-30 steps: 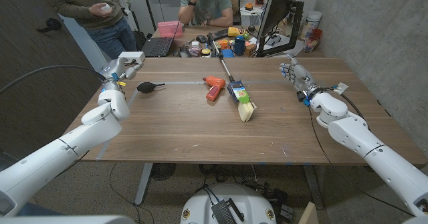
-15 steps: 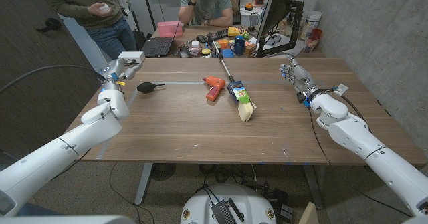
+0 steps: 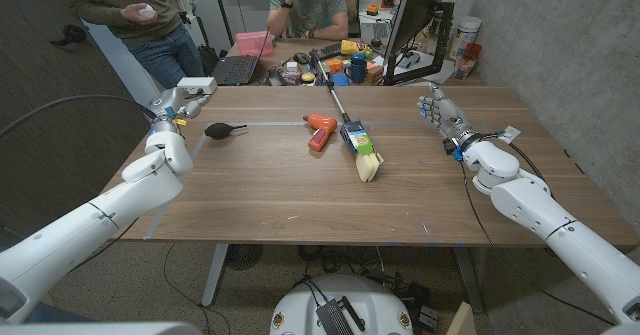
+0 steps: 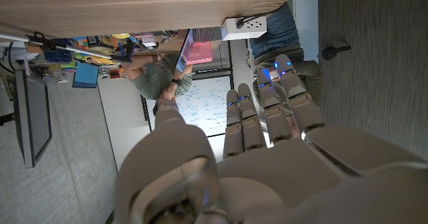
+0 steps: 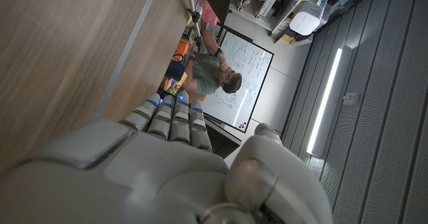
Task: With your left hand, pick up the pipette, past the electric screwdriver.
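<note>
The left hand sits at the table's 10 o'clock corner, fingers straight and side by side, holding nothing. The right hand stands at 2 o'clock, fingers upright and slightly parted, also holding nothing. The orange electric screwdriver lies near the middle toward 12 o'clock. The long-handled sponge lies just beside it on the 3 o'clock side, running from the 12 o'clock edge toward the center, ending at a yellowish tip. A black rubber bulb rests near the left hand. 2 people are behind the table.
</note>
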Tool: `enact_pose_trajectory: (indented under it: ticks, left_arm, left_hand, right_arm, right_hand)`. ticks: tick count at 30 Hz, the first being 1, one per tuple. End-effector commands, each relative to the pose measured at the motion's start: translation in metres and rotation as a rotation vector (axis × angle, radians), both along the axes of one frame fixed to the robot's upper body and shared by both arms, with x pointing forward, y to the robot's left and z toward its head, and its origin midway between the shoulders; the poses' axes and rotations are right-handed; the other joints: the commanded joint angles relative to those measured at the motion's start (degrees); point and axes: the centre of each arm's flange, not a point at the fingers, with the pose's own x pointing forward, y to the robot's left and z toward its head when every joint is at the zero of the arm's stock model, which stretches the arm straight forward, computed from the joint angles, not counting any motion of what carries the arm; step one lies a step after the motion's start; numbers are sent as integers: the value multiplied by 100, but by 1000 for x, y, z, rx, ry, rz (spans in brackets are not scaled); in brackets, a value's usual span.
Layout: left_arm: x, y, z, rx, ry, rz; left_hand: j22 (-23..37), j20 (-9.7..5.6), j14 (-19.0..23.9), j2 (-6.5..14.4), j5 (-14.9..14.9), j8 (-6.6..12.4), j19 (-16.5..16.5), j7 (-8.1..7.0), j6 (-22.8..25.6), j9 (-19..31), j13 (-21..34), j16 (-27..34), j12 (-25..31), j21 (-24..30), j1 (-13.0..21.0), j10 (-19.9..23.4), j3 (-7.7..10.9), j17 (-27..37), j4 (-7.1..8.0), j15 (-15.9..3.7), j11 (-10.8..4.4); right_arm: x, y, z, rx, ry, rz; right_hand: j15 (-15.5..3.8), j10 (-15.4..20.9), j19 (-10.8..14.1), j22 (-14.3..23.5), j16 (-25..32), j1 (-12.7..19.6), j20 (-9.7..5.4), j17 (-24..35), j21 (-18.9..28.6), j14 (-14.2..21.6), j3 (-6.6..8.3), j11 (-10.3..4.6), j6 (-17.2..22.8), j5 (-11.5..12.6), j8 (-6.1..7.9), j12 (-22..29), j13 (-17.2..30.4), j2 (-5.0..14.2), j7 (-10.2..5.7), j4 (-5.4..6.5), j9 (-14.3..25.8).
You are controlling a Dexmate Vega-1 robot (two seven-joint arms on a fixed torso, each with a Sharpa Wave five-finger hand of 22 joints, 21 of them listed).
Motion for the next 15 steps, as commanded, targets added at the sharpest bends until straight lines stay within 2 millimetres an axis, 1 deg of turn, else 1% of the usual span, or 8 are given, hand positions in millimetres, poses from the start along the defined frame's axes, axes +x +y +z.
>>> enact_pose_trajectory:
  ticks: [1, 6, 7, 8, 12, 15]
  left_arm:
    - [11, -1, 7, -9, 39, 24]
    - [15, -2, 12, -16, 42, 49]
    - [16, -3, 13, -16, 42, 57]
    - [17, -3, 14, -17, 44, 63]
    - [20, -3, 15, -23, 53, 80]
    - [24, -2, 17, -25, 63, 94]
  left_hand:
    - [72, -34, 240, 0, -17, 27, 155, -7, 99, 21, 28, 110, 7, 133, 129, 122, 22, 59, -64, -16, -50]
    - [219, -172, 685, 28, -59, 58, 382, -8, 300, 20, 35, 317, 23, 372, 310, 350, 127, 140, -164, -30, -38]
    - [257, -195, 792, 31, -68, 68, 401, -4, 356, 20, 36, 367, 28, 417, 356, 408, 153, 158, -188, -27, -55]
    - [299, -244, 923, 33, -76, 71, 459, -30, 395, 20, 37, 428, 25, 482, 407, 447, 181, 176, -214, -38, -52]
    - [366, -221, 1040, 39, -90, 85, 507, -27, 479, 20, 39, 488, 27, 564, 484, 522, 224, 202, -251, -12, -55]
    - [424, -194, 1098, 48, -105, 107, 507, -62, 578, 21, 41, 521, 53, 620, 543, 645, 261, 222, -275, -22, -79]
  right_arm:
    - [2, 1, -2, -4, 9, 2]
    - [4, -1, -2, -1, 12, 4]
    - [4, -1, -2, 1, 14, 4]
    - [5, -1, -2, 2, 15, 4]
    - [8, -2, -2, 1, 14, 9]
    - [10, -3, -3, -1, 14, 12]
  right_hand:
    - [5, 73, -8, 25, 26, 0, 33, 24, 36, 71, -21, -1, 43, 48, 21, 15, 12, 46, 22, 18, 23]
    - [1, 82, -4, 25, 25, 2, 36, 23, 37, 73, -26, 4, 48, 49, 22, 17, 12, 46, 21, 16, 23]
    - [-1, 82, -3, 25, 26, 2, 37, 23, 38, 76, -28, 5, 48, 49, 22, 16, 12, 45, 20, 15, 23]
    - [2, 81, -2, 25, 26, 2, 39, 23, 38, 75, -29, 7, 48, 49, 22, 16, 12, 44, 20, 15, 23]
    - [3, 74, 1, 25, 25, 2, 37, 23, 39, 76, -33, -4, 51, 49, 22, 11, 12, 43, 17, 13, 23]
    - [3, 85, 2, 25, 24, 3, 36, 23, 39, 75, -34, -1, 53, 50, 22, 15, 12, 46, 20, 12, 23]
